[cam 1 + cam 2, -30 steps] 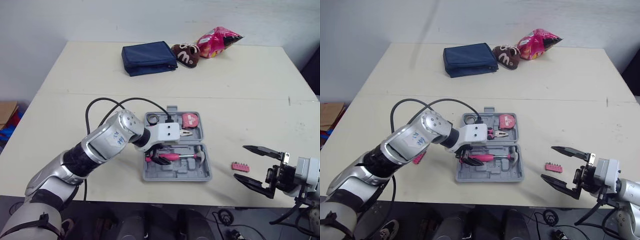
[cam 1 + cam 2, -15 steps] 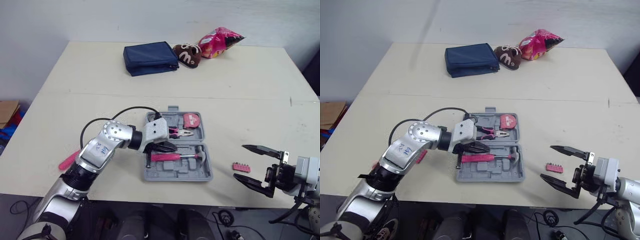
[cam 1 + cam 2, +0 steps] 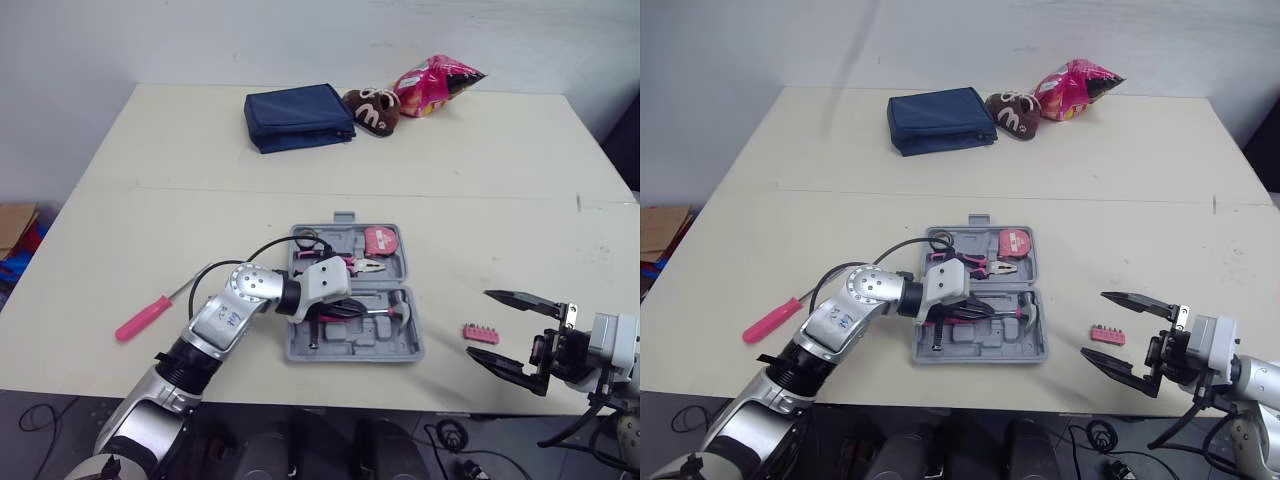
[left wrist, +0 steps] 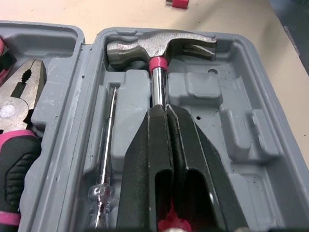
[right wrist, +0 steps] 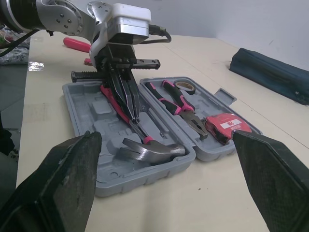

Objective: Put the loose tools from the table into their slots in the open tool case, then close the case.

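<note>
Left tool (image 4: 166, 108) has stayed low in the near half of the case (image 3: 400, 345). Its fingers are pressed together on top of the handle of the hammer (image 4: 159, 46), which now lies in its slot. The arm shifting uncovered a pink screwdriver (image 3: 145, 317) on the desk (image 3: 150, 230), left of the case. Right tool (image 3: 482, 328) hasn't moved: wide open, empty, beside the pink bit strip (image 3: 1107, 334). Hammer looks seated. Screwdriver and bits still to go, then the lid.
</note>
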Motion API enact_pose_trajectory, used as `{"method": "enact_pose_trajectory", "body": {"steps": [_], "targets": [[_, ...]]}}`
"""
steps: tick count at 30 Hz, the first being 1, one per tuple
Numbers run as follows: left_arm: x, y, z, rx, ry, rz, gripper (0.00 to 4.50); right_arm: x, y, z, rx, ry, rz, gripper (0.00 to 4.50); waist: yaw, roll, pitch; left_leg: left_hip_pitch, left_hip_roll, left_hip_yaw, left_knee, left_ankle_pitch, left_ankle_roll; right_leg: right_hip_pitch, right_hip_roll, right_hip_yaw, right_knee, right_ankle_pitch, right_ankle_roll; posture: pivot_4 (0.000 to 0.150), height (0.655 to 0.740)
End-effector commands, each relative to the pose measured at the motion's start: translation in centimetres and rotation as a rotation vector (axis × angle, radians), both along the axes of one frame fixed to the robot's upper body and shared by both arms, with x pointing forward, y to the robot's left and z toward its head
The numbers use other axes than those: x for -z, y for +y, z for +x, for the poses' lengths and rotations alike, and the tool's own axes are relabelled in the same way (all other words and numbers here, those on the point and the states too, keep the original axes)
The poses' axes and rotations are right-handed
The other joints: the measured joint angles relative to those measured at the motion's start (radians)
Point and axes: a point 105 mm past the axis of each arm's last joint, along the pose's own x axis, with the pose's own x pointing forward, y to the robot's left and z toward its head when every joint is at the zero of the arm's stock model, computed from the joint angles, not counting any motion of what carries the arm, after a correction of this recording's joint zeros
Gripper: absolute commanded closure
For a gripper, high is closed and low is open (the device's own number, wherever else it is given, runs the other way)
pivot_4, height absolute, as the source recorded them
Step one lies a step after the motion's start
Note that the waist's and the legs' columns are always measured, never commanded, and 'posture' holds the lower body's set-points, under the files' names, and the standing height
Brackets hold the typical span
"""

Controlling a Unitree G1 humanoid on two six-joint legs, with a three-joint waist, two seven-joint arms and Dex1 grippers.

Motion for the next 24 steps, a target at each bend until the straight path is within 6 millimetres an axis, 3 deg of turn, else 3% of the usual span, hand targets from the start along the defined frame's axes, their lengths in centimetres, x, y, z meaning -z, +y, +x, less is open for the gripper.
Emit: {"method": "enact_pose_trajectory", "body": {"steps": [1,13,17,20,22,24], "targets": [[1.4,0.2,-0.3,-0.003,0.034,0.067,4.47,-0.5,-0.3,-0.1,0.019,-0.034,0.002,0.0,0.0,0.0,0.0,0.0,0.0,0.0,0.0,0.0,0.0,0.0,0.0,0.0,0.0,0.0,0.0,0.15,0.74],[6.9,2.3,-1.3,-0.091,0.222,0.306,4.47,-0.4,-0.6,0.0,0.041,-0.043,0.002,0.0,-0.002,0.0,-0.016,0.005,0.001,-0.001,-0.001,-0.001,0.0,0.005,0.0,0.0,-0.001,0.0,0.0,0.15,0.74],[8.4,2.5,-1.6,-0.122,0.301,0.32,4.47,-0.5,-0.6,0.1,0.046,-0.052,0.002,0.0,-0.001,0.001,-0.026,0.018,0.003,-0.001,-0.004,-0.008,0.0,0.019,-0.005,0.0,-0.007,-0.001,-0.001,0.15,0.74],[11.4,3.8,-1.7,-0.176,0.342,0.379,4.47,-0.5,-0.6,0.2,0.052,-0.062,0.003,0.0,-0.001,0.002,-0.037,0.019,0.003,-0.001,-0.004,-0.01,0.0,0.021,-0.005,0.0,-0.01,-0.001,-0.001,0.15,0.74],[12.0,3.8,-1.8,-0.198,0.368,0.37,4.47,-0.5,-0.6,0.3,0.054,-0.064,0.004,0.0,-0.001,0.004,-0.045,0.022,0.003,-0.002,-0.004,-0.012,0.002,0.026,-0.005,-0.001,-0.013,-0.001,-0.001,0.15,0.74],[11.9,3.3,-1.8,-0.222,0.401,0.337,4.47,-0.5,-0.7,0.3,0.059,-0.066,0.004,0.0,0.0,0.007,-0.048,0.034,0.004,-0.002,-0.006,-0.022,0.003,0.039,-0.007,-0.001,-0.018,-0.001,-0.001,0.15,0.74]]}}
